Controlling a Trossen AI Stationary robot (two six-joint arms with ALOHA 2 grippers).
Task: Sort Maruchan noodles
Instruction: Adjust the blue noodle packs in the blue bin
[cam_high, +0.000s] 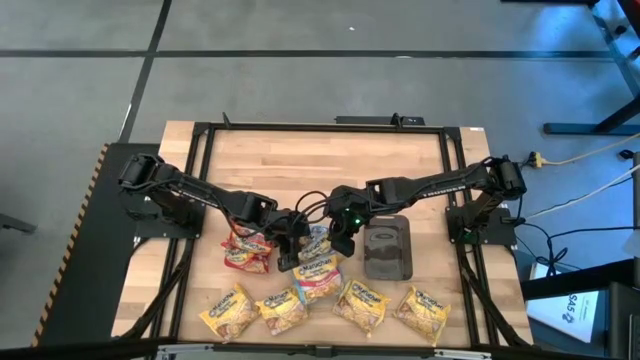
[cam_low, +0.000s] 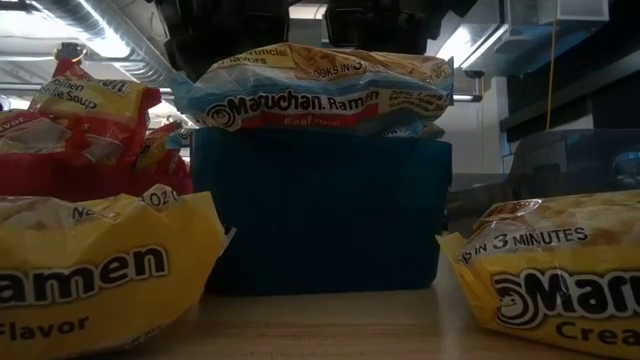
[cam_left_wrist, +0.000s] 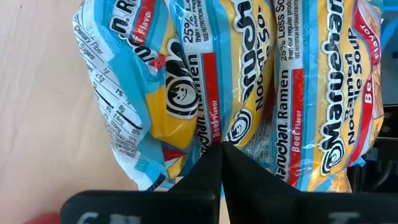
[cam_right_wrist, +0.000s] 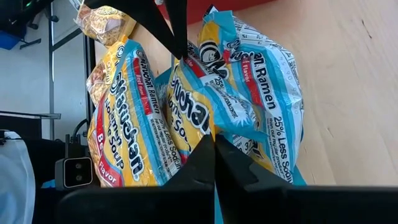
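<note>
Both arms reach to the middle of the wooden table (cam_high: 300, 160), over a pile of blue-edged Maruchan packets (cam_high: 316, 262) that lies on a teal tray (cam_low: 320, 215). The left gripper (cam_high: 290, 240) is at the left side of this pile, and in its wrist view its two dark fingers (cam_left_wrist: 208, 171) are pressed together to one point, touching the edge of the blue packets; I cannot tell if any wrapper is caught between them. The right gripper (cam_high: 342, 240) is at the right side of the same pile, and its fingers (cam_right_wrist: 205, 158) are also fully closed, the tips against the wrappers, again with no clear hold visible. In the right wrist view the left gripper's closed tips show beyond the packets. To the left of the pile, the red packets (cam_high: 247, 250) are heaped together. To the right of the pile lies a dark grey tray (cam_high: 387, 248) with nothing on it. Along the near edge of the table the yellow packets (cam_high: 330, 308) lie in a row, four of them, each a little apart from the next.
</note>
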